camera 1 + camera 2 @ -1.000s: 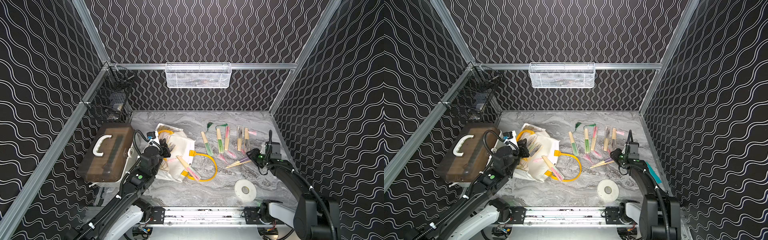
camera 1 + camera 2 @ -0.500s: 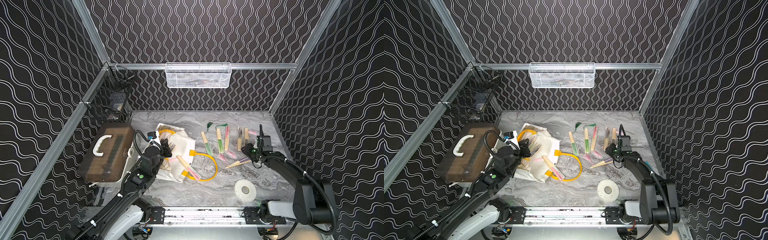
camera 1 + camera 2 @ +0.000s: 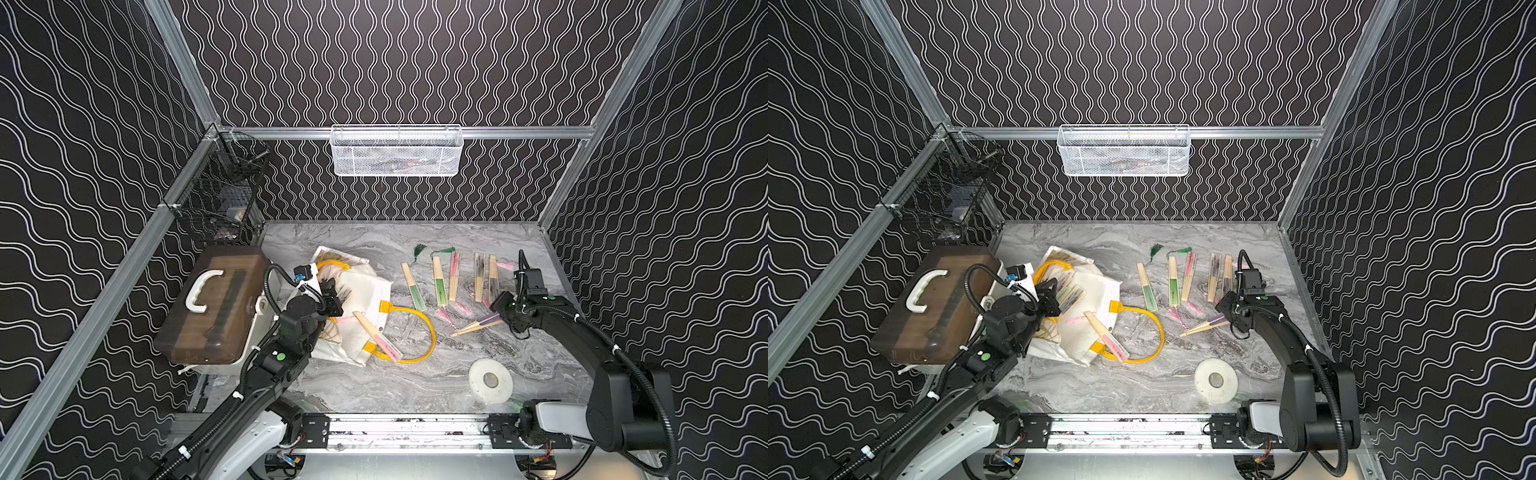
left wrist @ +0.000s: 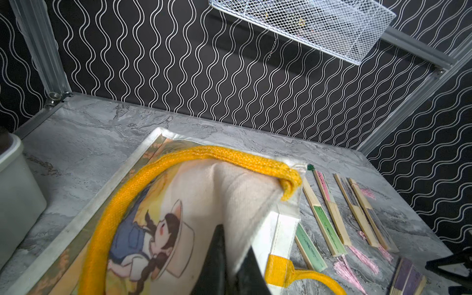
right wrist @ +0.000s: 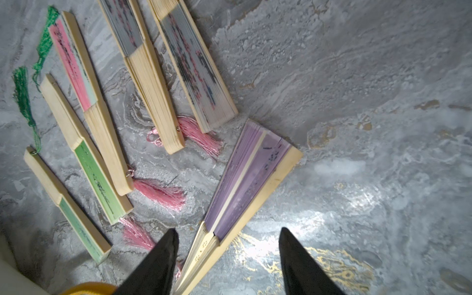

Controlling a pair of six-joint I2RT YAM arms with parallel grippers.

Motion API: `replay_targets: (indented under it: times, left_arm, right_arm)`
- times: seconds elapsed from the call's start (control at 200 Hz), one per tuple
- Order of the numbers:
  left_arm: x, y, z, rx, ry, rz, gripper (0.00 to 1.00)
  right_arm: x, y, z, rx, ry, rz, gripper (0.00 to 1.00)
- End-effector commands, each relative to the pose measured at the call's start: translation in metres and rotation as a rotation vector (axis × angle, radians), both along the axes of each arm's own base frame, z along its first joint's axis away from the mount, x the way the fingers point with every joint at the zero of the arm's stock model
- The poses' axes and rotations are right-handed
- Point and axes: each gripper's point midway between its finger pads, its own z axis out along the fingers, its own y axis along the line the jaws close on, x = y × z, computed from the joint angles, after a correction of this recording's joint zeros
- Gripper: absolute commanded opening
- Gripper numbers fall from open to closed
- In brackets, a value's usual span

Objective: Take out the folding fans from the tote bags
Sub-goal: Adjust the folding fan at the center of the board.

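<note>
The tote bags [image 3: 370, 286] lie crumpled left of centre, white canvas with yellow handles [image 3: 430, 332]. My left gripper [image 4: 235, 237] is shut on the canvas edge [image 4: 245, 199] of the printed bag, lifting it. Several folding fans [image 3: 1069, 295] poke out of a bag's mouth, and a pink one [image 3: 376, 336] lies on top. A row of fans [image 3: 439, 282] rests on the marble to the right. My right gripper [image 5: 227, 229] hovers open over a purple fan [image 5: 250, 178], slightly spread, which lies flat on the table [image 3: 478, 325] touching neither finger.
A brown-lidded box [image 3: 216, 303] with a white handle sits close behind my left arm. A white tape roll [image 3: 490, 380] lies near the front right. A white mesh basket [image 3: 397, 151] hangs on the back wall and a black wire basket [image 3: 224, 199] on the left rail.
My right gripper's jaws have spread wide and its wrist has shifted slightly left; the purple fan lies free on the table. The left arm and the bag have not moved.
</note>
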Motion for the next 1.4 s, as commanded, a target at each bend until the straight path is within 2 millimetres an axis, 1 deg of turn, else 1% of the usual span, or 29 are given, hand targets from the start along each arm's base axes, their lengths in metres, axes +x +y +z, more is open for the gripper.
replay_targets:
  times: [0.0,0.265,0.375,0.611,0.796,1.006,1.151,1.271,1.397]
  left_arm:
    - [0.002,-0.003,0.017,-0.026,-0.066,-0.014,0.00]
    - [0.003,-0.005,0.017,-0.028,-0.064,-0.022,0.00]
    - [0.003,-0.005,0.018,-0.030,-0.066,-0.021,0.00]
    - [0.005,-0.007,0.016,-0.031,-0.060,-0.028,0.00]
    - [0.005,-0.007,0.018,-0.034,-0.068,-0.025,0.00]
    - [0.004,-0.005,0.019,-0.026,-0.068,-0.022,0.00]
    - [0.004,-0.006,0.020,-0.026,-0.073,-0.026,0.00]
    - [0.004,-0.006,0.021,-0.025,-0.073,-0.028,0.00]
    - [0.004,-0.006,0.022,-0.026,-0.078,-0.026,0.00]
  right_arm:
    - [-0.002,0.000,-0.007,0.012,0.053,-0.029,0.67]
    - [0.003,0.002,-0.028,0.043,0.099,-0.049,0.68]
    - [-0.001,0.004,-0.037,0.055,0.136,-0.046,0.68]
    - [0.009,0.006,-0.041,0.037,0.157,-0.020,0.68]
    - [0.005,0.009,-0.050,0.032,0.216,-0.008,0.67]
    - [-0.001,0.012,-0.059,-0.018,0.285,0.018,0.66]
    - [-0.008,0.009,-0.070,-0.042,0.336,0.022,0.59]
    - [-0.016,0.008,-0.077,-0.046,0.366,0.022,0.48]
    - [-0.020,0.008,-0.078,-0.040,0.367,0.019,0.40]
